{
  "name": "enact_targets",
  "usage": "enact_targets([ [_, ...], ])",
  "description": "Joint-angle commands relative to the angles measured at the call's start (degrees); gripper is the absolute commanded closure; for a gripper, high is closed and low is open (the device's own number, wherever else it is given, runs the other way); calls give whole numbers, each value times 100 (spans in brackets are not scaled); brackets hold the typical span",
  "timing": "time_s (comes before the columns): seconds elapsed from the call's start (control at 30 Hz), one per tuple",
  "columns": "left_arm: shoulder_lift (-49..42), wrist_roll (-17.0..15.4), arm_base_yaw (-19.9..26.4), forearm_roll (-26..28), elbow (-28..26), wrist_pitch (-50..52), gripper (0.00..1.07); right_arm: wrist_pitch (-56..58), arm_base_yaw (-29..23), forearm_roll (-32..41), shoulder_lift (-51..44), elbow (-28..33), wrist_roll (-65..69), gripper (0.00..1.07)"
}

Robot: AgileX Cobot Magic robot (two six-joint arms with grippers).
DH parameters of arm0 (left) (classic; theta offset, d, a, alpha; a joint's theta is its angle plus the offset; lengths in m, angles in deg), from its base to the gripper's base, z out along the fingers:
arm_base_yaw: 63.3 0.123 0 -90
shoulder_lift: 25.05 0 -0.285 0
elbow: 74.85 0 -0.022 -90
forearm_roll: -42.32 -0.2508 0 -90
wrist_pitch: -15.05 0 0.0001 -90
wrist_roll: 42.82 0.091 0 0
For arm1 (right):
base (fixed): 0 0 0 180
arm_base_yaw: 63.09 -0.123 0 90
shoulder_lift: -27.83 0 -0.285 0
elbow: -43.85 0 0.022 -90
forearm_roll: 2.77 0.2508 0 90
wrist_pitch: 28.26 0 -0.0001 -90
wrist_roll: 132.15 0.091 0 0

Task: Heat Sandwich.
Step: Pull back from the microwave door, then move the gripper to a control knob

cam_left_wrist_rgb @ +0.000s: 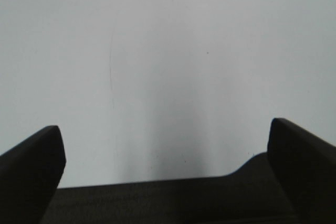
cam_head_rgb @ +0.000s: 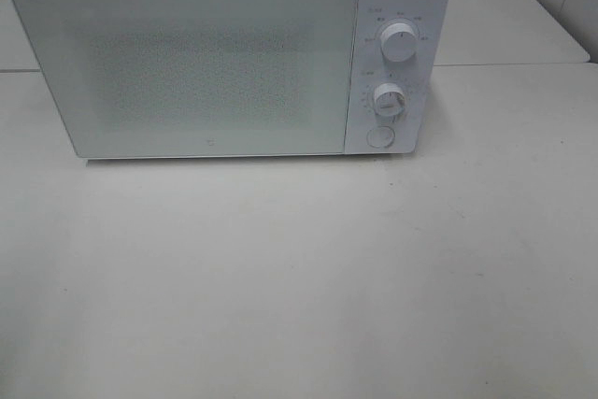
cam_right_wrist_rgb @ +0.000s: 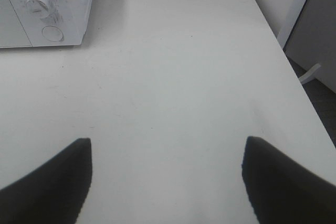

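Sandwich shows in none of the three views, so neither its look nor its place can be told.

The exterior high view takes in the whole front of a white microwave standing by the far edge of the bench. Its door is shut, and the speckled, frosted window gives no sight of what is inside. The control panel is on the side of the microwave nearer the bench's right edge. It carries an upper knob, a lower knob and a round button beneath them. Neither arm appears in this view.

The right wrist view catches only the panel corner of the microwave, with the lower knob and the button. It also shows what the high view does not: the right edge and far-right corner of the bench, and dark floor beyond them. The right end effector is released, its dark fingers spread wide over bare bench top with nothing between them.

The left wrist view shows a plain pale surface crossed by one faint thin line, and its edge with a dark area beyond it along the bottom. The left end effector is likewise released, fingers wide apart and gripping nothing.
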Motion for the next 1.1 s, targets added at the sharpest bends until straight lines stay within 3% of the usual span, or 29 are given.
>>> enact_targets([
  [0.03,-539,17,17,-29,109,223,2,-29,40,0,-149,29,-63,31],
  [0.53,-2298,11,17,-17,109,229,2,-29,40,0,-149,29,-63,31],
  [1.1,-2269,11,17,-11,109,229,2,-29,40,0,-143,29,-63,31],
])
